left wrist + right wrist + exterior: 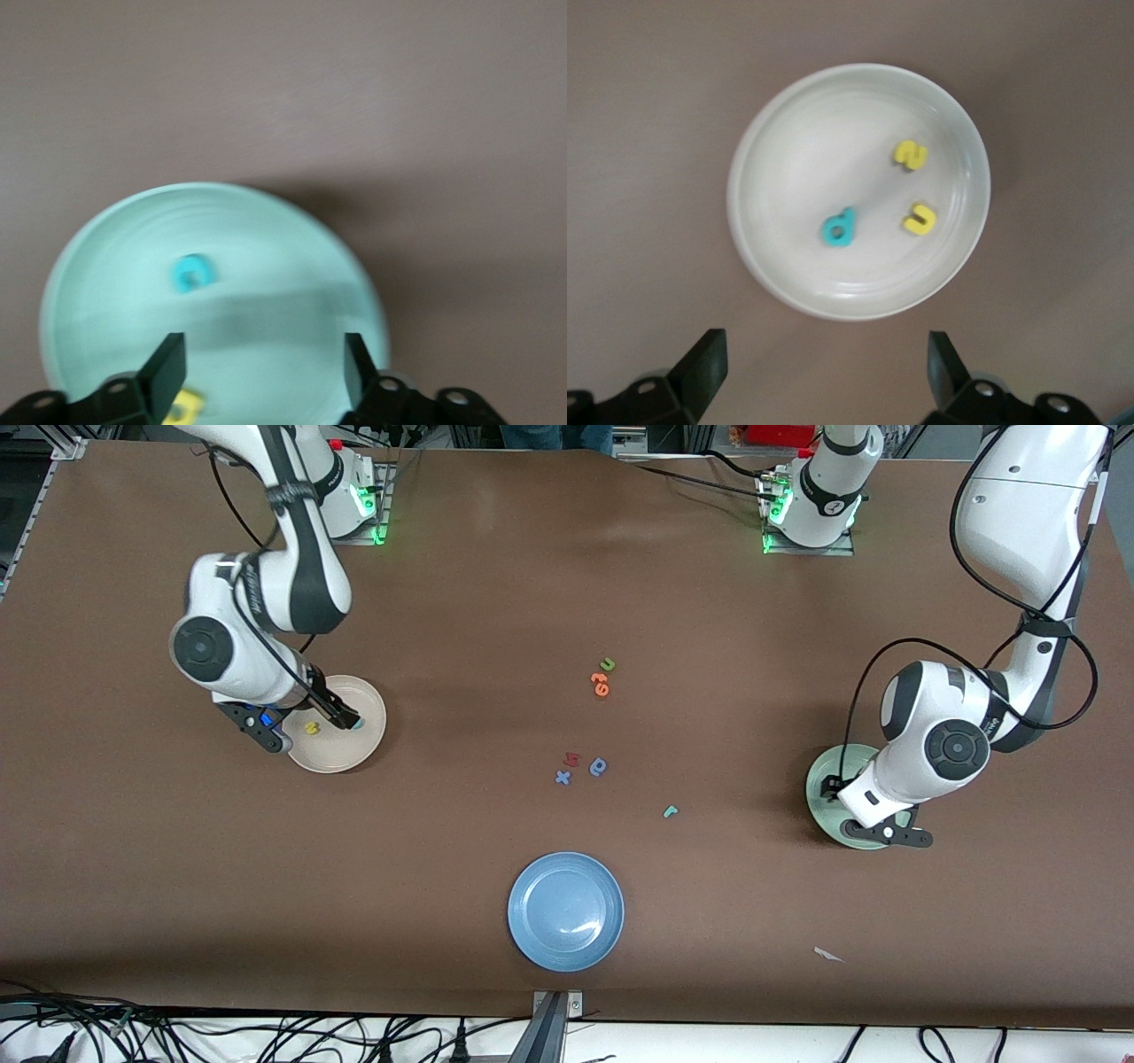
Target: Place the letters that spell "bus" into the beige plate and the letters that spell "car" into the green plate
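Front view shows the teal r (671,811) alone on the worktop, nearer the green plate (819,788) than the beige plate (368,731). The left end effector (264,365), spread and empty above the green plate, is therefore better placed. That plate holds a teal c (192,274) and a yellow a (184,409). The right end effector (824,367), spread above the beige plate, overlooks teal b (840,228), yellow s (912,155), yellow u (920,218).

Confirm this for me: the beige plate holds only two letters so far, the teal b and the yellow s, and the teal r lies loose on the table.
Not quite: the beige plate holds three letters, not two. The right wrist view shows the teal b, the yellow s and also a yellow u in it. The rest stands: the teal r lies loose on the table.
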Available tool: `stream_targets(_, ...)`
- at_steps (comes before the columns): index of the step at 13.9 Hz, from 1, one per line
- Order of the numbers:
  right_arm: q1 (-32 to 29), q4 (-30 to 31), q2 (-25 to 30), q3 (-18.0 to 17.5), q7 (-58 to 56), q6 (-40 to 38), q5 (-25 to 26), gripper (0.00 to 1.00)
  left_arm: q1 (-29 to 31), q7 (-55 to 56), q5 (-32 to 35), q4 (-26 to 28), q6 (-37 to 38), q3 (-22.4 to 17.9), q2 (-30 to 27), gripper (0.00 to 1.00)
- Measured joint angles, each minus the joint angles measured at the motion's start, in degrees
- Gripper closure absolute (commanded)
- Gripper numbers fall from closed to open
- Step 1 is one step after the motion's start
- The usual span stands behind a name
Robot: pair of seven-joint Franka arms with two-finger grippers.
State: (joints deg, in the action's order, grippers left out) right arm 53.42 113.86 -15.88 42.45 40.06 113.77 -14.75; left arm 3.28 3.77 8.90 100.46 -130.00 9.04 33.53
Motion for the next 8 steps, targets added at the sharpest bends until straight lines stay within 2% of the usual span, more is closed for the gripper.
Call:
stream_targets(2, 0.0, -7.8, 1.1, 0.6, -5.2, -7.9, 0.1, 0.0, -3.4, 4.3, -4.2, -1.1, 0.0, 0.4, 0.3, 0.0)
stream_targets(4, 0.0, -13.8, 1.3, 0.7, -10.8, -13.9, 0.1, 0.0, -8.3, 13.1, -4.6, -2.4, 0.0, 0.5, 1.4, 0.0)
stream_targets(8, -0.9, -20.3, 1.0, 0.9, -17.7, -16.2, 0.4, 0.0, -16.3, 29.0, -4.6, -7.3, 0.0, 0.6, 5.9, 0.0)
